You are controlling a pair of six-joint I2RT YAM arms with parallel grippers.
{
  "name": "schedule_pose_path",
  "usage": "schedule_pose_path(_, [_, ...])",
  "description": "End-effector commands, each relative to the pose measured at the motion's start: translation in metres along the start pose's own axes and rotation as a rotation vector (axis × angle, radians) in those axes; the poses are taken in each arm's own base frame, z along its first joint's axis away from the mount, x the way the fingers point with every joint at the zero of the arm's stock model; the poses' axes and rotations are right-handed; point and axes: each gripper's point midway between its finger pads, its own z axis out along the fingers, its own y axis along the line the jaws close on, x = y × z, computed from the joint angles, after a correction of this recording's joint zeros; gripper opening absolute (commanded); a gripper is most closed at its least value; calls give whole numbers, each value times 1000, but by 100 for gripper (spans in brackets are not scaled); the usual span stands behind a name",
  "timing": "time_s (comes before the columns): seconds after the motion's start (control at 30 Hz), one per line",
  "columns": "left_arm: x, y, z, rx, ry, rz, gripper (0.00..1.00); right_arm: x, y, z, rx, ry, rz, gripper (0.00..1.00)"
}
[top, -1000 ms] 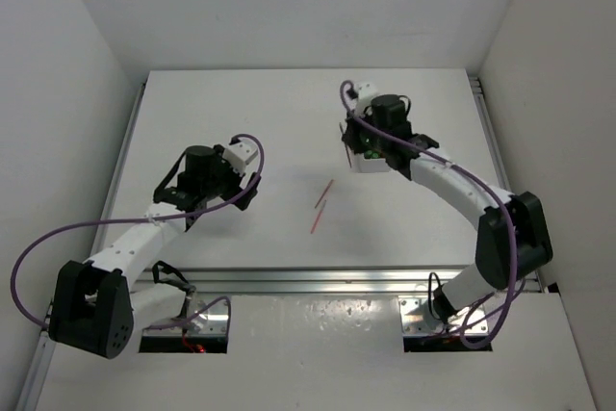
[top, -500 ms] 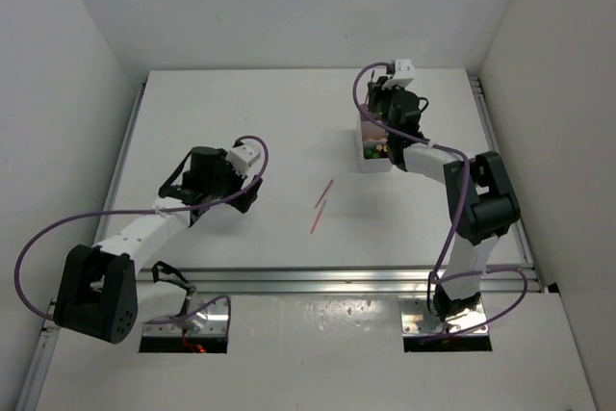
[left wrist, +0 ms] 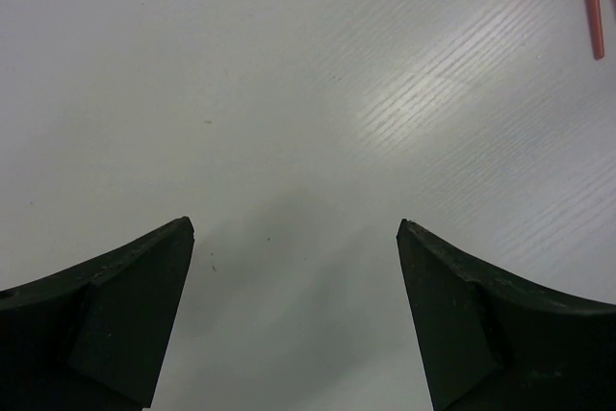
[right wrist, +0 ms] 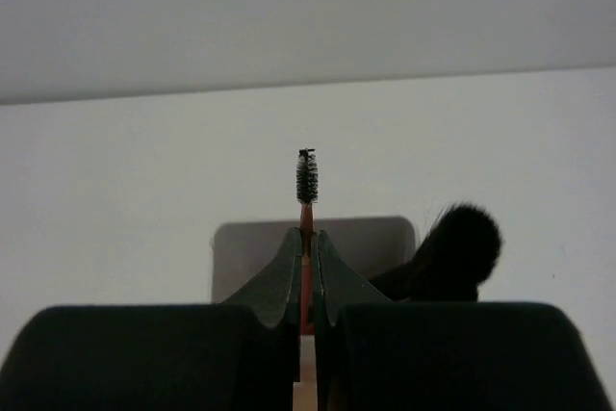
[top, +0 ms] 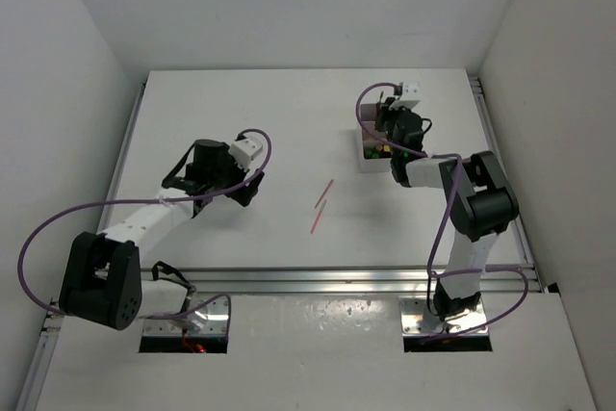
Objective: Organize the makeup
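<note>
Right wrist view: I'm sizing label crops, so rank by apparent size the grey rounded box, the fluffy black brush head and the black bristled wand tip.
1. Grey rounded box
2. Fluffy black brush head
3. Black bristled wand tip, smallest, though nearest, in the shut jaws of the right gripper

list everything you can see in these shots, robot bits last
pencils: two, pink-red, lying loose mid-table
spoolie wand: one, red stem with black bristle tip, clamped in the right gripper
black brush: one, fluffy black head, just right of the wand
white box: one, far right of the table, something green inside
table: one, white
left gripper: open, over the table left of the pencils
right gripper: shut on the wand, above the box
</note>
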Motion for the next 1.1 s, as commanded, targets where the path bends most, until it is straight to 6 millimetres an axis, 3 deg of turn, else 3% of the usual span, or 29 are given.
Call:
schedule_pose_path(0.0, [-16, 11, -1, -28, -40, 17, 93, -3, 2, -1, 2, -47, 36, 0])
schedule_pose_path(0.03, [-16, 11, -1, -28, -40, 17, 93, -6, -3, -1, 11, -48, 38, 4])
schedule_pose_path(0.07, [-16, 11, -1, -28, -40, 17, 93, -4, -1, -1, 2, -33, 36, 17])
schedule_pose_path(0.2, [-17, 10, -1, -19, -43, 17, 93, -15, 0, 0, -2, -25, -2, 39])
schedule_pose_path(0.23, [-17, 10, -1, -19, -43, 17, 93, -34, 5, -1, -5, -58, -6, 44])
schedule_pose_path(0.27, [-19, 10, -3, -22, -51, 20, 93, -28, -5, -3, 43, -20, -47, 49])
schedule_pose_path(0.33, [-20, 8, -3, -14, -54, 20, 93, -42, 3, -8, 48, -16, -86, 54])
schedule_pose_path(0.43, [-21, 8, -6, -17, -63, 31, 93, -66, -3, -22, 151, 15, -166, 66])
schedule_pose_path(0.5, [-21, 8, -7, -20, -71, 34, 93, -60, 5, -41, 191, 147, -202, 70])
schedule_pose_path(0.53, [-21, 8, -7, -20, -71, 34, 94, -68, 12, -42, 185, 164, -192, 70])
schedule_pose_path(0.57, [-20, 5, -9, -12, -77, 35, 94, -38, 15, -65, 182, 335, -199, 72])
schedule_pose_path(0.6, [-18, 5, -8, -12, -77, 35, 94, -40, 37, -68, 113, 366, -176, 73])
schedule_pose_path(0.63, [-21, 3, -11, -6, -91, 38, 94, -40, 46, -71, 89, 395, -163, 73])
schedule_pose_path(0.67, [-20, 1, -10, 3, -94, 30, 94, -14, 61, -91, 57, 526, -162, 73])
schedule_pose_path(0.77, [-16, -3, -10, 14, -100, 21, 94, 14, 91, -114, 9, 663, -94, 72])
schedule_pose_path(0.83, [-15, -4, -12, 14, -101, 22, 94, 43, 96, -132, 51, 776, -57, 70])
schedule_pose_path(0.97, [-13, -8, -17, 16, -125, 19, 95, 68, 120, -141, 111, 863, 154, 64])
schedule_pose_path(1.0, [-11, -9, -19, 12, -135, 22, 95, 84, 123, -146, 138, 908, 157, 64])
schedule_pose_path(1.07, [-8, -11, -21, 12, -137, 12, 96, 88, 126, -143, 174, 925, 192, 60])
